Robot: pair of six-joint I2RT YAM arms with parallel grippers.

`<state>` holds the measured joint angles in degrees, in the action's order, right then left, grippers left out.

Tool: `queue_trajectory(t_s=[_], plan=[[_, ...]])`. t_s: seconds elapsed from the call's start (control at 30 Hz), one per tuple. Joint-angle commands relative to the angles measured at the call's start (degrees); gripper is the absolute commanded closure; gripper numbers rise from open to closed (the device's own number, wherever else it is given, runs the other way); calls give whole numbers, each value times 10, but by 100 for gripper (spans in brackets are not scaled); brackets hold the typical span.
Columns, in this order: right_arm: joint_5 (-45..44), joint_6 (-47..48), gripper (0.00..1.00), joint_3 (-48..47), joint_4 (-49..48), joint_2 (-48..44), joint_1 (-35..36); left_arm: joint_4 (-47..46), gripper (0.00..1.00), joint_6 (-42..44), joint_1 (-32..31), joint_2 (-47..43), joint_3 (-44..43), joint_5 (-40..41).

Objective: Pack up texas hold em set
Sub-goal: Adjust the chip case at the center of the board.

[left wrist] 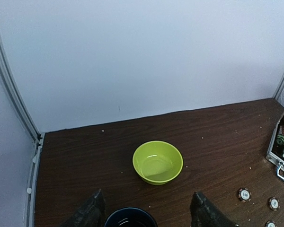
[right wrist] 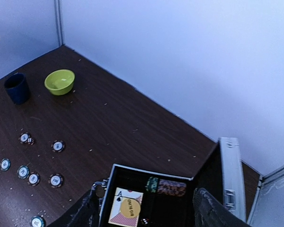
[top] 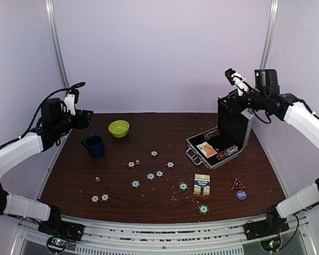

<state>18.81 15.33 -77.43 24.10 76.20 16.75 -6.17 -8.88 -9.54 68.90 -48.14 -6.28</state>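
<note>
The silver briefcase [top: 193,155] stands open at the right, lid [top: 233,123] upright. It holds a card deck topped by a yellow button [right wrist: 128,208], a chip row [right wrist: 166,186] and a die [right wrist: 144,221]. Several green-white chips [top: 150,176] lie loose mid-table, with small dice [top: 137,162], a yellow deck box [top: 202,184], a red triangle button [top: 237,184] and a blue round button [top: 242,195]. My right gripper [top: 227,104] hovers open and empty above the case [right wrist: 106,189]. My left gripper [top: 85,119] is open and empty, high at the far left.
A dark blue mug [top: 94,146] stands below my left gripper [left wrist: 146,213]; it shows between the fingers [left wrist: 92,210]. A lime-green bowl [top: 118,128] sits beyond it near the back wall. Small crumbs are scattered around the deck box. Metal rails edge the table.
</note>
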Motion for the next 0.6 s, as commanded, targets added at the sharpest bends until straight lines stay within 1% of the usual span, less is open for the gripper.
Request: queue_trajectory(t_s=[0.0,0.07,0.13,0.3,0.4,0.57], plan=[[-11,59,34,-9,60,55,73,-11,42,10,-17,26,-36,-79],[-18,68,41,-10,75,92,108,0,46,18,-36,42,-48,-88],[-20,65,48,-17,86,134,126,11,48,24,-54,58,-59,-92],[-54,41,64,-84,142,271,142,20,47,18,-89,90,-74,-100],[-74,25,67,-126,171,332,143,38,46,22,-103,108,-89,-102],[-109,-1,67,-158,172,385,142,55,46,30,-111,116,-101,-94]])
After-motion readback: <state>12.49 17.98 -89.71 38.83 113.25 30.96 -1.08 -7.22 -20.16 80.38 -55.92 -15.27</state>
